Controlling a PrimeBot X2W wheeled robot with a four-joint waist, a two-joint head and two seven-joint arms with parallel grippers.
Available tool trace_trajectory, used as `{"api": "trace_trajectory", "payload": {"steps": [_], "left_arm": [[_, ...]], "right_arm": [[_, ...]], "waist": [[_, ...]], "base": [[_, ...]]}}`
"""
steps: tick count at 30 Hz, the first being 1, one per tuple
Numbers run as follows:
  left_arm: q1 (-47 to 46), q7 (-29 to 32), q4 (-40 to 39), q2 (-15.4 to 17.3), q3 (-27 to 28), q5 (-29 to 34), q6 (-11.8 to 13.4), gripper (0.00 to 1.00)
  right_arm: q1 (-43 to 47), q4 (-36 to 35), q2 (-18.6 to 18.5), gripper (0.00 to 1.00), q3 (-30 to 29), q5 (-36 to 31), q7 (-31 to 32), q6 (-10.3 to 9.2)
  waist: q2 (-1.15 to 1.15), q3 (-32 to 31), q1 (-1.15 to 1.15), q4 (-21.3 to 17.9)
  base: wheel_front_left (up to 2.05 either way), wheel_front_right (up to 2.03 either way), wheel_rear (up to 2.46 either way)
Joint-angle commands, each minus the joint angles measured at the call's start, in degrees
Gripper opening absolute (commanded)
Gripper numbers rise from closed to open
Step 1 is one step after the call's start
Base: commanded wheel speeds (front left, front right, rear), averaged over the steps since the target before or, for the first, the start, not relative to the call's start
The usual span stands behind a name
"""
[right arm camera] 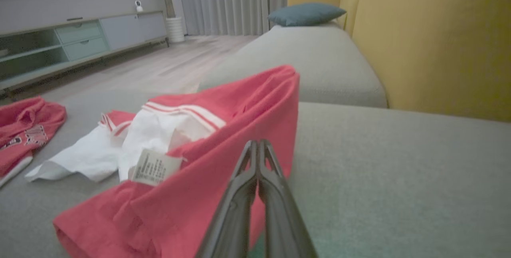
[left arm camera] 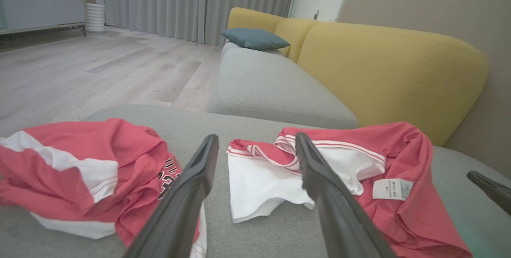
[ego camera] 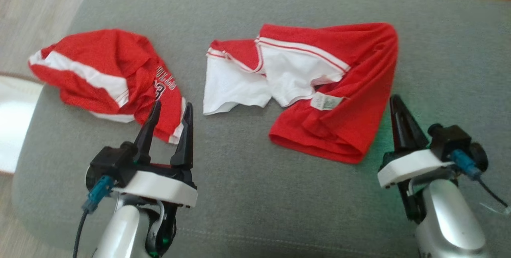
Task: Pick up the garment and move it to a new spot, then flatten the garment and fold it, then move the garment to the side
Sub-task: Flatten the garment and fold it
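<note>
The right gripper (ego camera: 393, 100) is clenched, its fingers pressed together and their tips at the right edge of the red-and-white garment (ego camera: 359, 90), which spreads out to their left. I cannot tell whether any cloth is pinched. The left gripper (ego camera: 172, 106) is released, its spread jaws over the near corner of a second red jersey (ego camera: 103, 58) on the grey cushion (ego camera: 255, 194).

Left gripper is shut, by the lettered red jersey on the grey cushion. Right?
No: the left gripper is open, its fingers spread apart, as the left wrist view shows. It is by the lettered red jersey on the grey cushion.
</note>
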Motion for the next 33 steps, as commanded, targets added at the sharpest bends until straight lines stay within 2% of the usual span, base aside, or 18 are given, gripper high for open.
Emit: {"api": "trace_trajectory", "payload": {"steps": [1,10,17,18,33], "left_arm": [[-0.8,-0.7,-2.1,0.2,1.9,-0.4,-0.1,1.0],[0.6,-0.7,-3.6,0.2,2.8,-1.4,-0.4,1.0],[2.1,-0.7,-4.0,0.2,3.4,-1.8,-0.4,1.0],[2.5,-0.7,-4.0,0.2,3.9,-1.8,-0.3,1.0],[3.3,-0.7,-3.1,0.2,3.5,-1.4,-0.2,1.0]], "right_arm": [[-0.4,-4.0,-0.1,0.0,1.4,0.4,-0.7,-0.04],[6.3,-17.3,-0.1,0.0,1.1,1.8,-0.8,-0.04],[12.7,-23.4,-0.1,0.0,0.7,4.6,-0.8,-0.04],[14.1,-24.6,-0.1,1.0,0.8,5.9,-0.8,-0.04],[15.3,-24.6,-0.1,1.0,1.3,5.7,-0.8,-0.04]], "waist": [[0.0,-1.8,0.0,-2.1],[0.0,-4.7,0.0,-6.7],[0.0,-6.1,0.0,-9.4],[0.0,-6.2,0.0,-9.9],[0.0,-5.9,0.0,-9.2]], "base": [[0.0,0.0,0.0],[0.0,0.0,0.0],[0.0,0.0,0.0],[0.0,0.0,0.0],[0.0,0.0,0.0]]}}
